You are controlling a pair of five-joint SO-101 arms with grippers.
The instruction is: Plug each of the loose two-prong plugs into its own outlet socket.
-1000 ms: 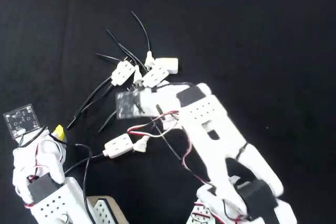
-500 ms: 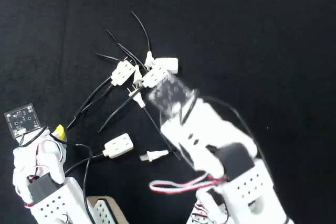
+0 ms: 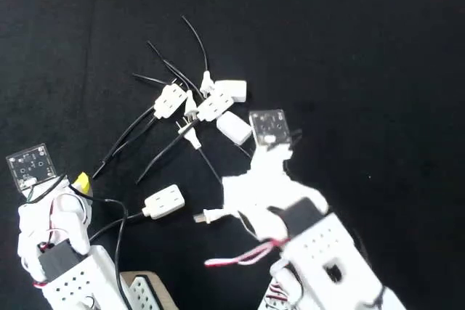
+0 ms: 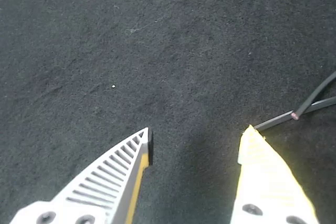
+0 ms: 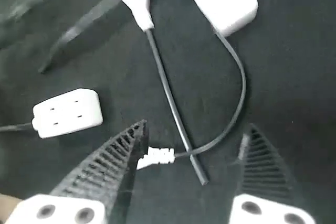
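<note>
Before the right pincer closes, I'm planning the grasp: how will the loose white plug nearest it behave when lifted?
Probably light: the plug is small beside the socket block. Its thin cord curves loosely, so it will likely flop and trail. Lying flat on the black cloth, it may swivel if nudged.

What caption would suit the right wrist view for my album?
Open pincer hangs over a loose two-prong plug, a white outlet socket lying nearby on black cloth.
</note>
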